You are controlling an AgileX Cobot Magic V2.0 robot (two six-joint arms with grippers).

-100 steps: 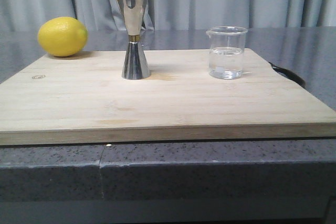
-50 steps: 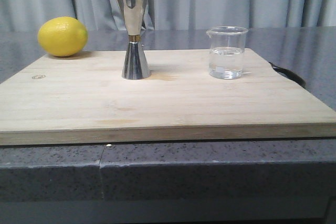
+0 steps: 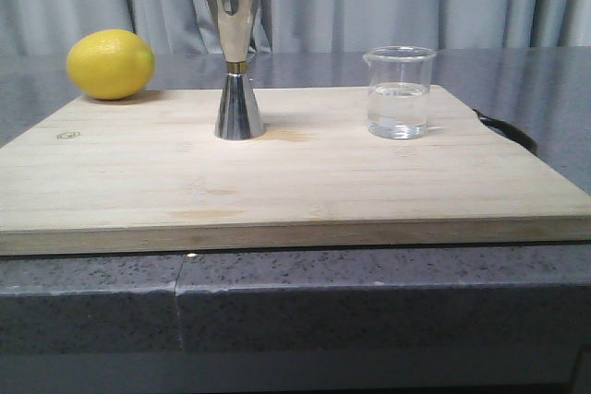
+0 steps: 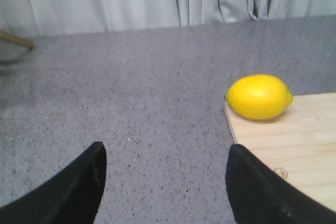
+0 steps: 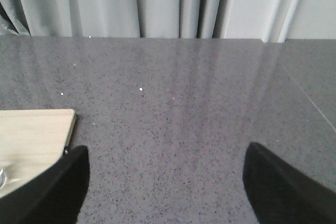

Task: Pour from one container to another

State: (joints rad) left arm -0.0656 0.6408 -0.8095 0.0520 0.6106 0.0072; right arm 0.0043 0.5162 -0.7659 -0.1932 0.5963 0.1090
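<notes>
board front: the near half of the cutting board (image 3: 305, 182) is bare wood, open across its width.
between vessels: a clear gap separates the jigger (image 3: 235, 57) and the beaker (image 3: 399, 92), which stand well apart.
back left corner: the lemon (image 3: 110, 64) sits there, well apart from the jigger.
left fingers (image 4: 68, 192): spread over bare desk (image 4: 136, 103) beside the board.
right fingers (image 5: 286, 187): spread over bare desk.

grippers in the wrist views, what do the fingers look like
Only the fingers show. The left gripper has two matte black fingers with broad, rounded tips. The right gripper has matching plain black fingers. No cables, markings or arm links are visible, and neither arm appears in the front view.
</notes>
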